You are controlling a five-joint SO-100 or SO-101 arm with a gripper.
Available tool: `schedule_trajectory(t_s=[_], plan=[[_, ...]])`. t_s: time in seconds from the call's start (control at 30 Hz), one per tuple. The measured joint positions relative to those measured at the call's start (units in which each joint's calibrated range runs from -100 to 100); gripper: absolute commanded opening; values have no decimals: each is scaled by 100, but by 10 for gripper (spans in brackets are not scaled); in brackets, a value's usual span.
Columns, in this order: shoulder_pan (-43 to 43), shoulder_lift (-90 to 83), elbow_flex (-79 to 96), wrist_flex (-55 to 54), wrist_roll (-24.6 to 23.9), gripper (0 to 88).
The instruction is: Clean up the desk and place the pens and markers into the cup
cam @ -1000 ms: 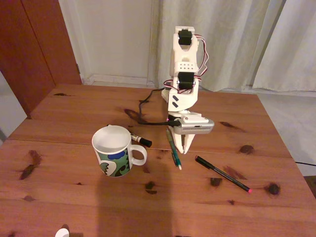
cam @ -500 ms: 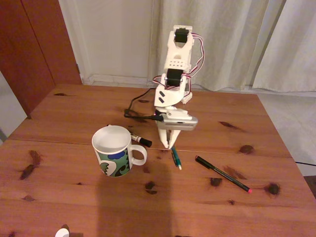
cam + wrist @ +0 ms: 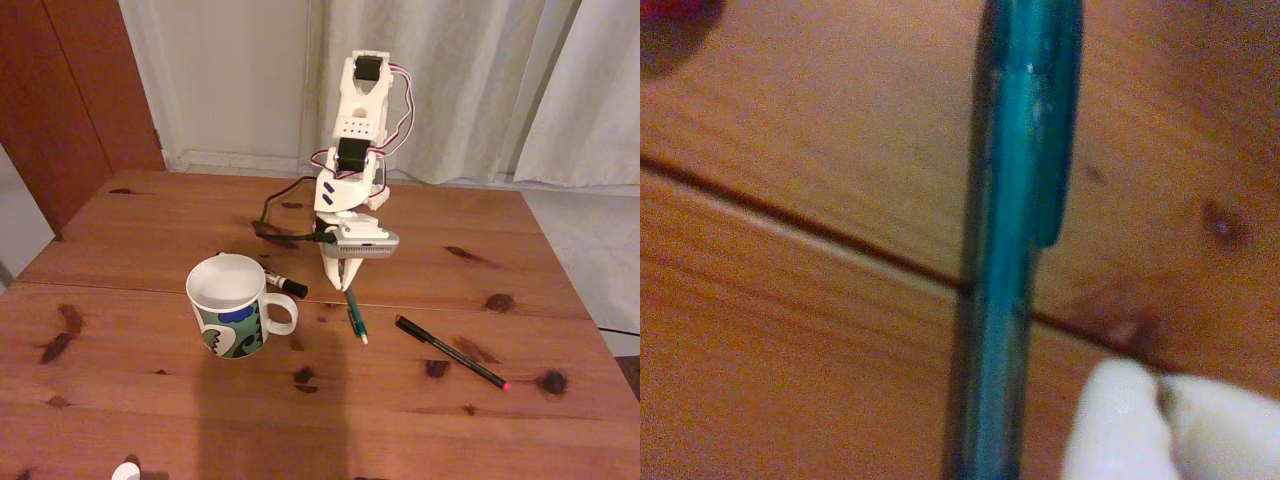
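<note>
Gripping: my gripper (image 3: 341, 283) points down at the desk (image 3: 150, 230), fingers drawn close together at the upper end of the teal-green pen (image 3: 353, 310); whether they pinch it or only touch it, I cannot tell.
Wrist view: the teal-green pen (image 3: 1010, 250) runs top to bottom across the plank seam, and 2 white fingertips show just right of it at the bottom edge.
Pen position: it lies on the desk, slanting from my fingertips toward the camera in the fixed view.
Other items: the cup (image 3: 232, 305) stands left of my gripper; the short marker (image 3: 283, 283) lies just behind its handle; the long black pen (image 3: 450, 352) lies well to the right.
Change: 1 second ago my gripper sat farther right with fingers spread beside the pen; it has swung left and narrowed.
</note>
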Motion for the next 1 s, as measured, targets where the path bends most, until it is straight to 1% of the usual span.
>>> schedule_trajectory(t_s=[0.17, 0.43, 0.5, 0.6, 0.67, 1.0], plan=[[-264, -59, 93, 0, 0, 8], [-308, -59, 93, -8, 20, 17], [-315, -59, 93, -8, 24, 37], [-286, -59, 93, -8, 24, 106], [-279, -59, 93, -8, 24, 132], [-286, -76, 221, -17, 24, 130]])
